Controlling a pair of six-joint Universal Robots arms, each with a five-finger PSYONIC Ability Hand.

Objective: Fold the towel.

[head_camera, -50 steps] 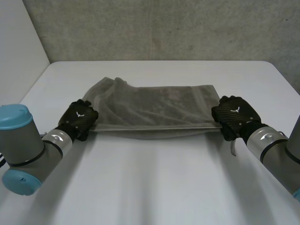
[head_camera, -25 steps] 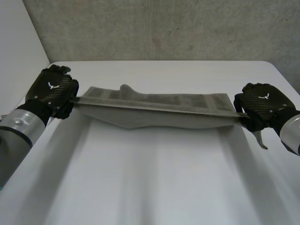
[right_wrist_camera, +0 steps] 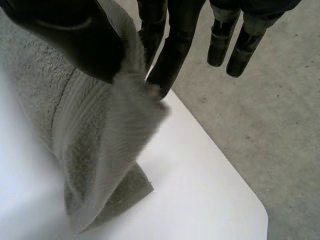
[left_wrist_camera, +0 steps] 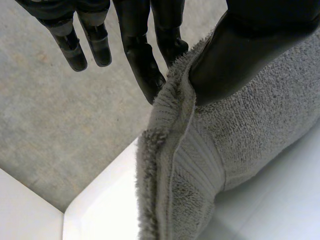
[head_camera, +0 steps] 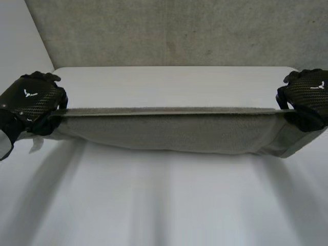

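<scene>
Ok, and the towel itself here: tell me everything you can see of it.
The towel is grey terry cloth with a looped pile, a flat ribbed band near each end and a stitched hem. It is stretched wide above the white table, top edge taut and level, the rest hanging below. The left hand pinches one top corner, the right hand the other. Its lower corner by the right hand seems to rest on the table.
</scene>
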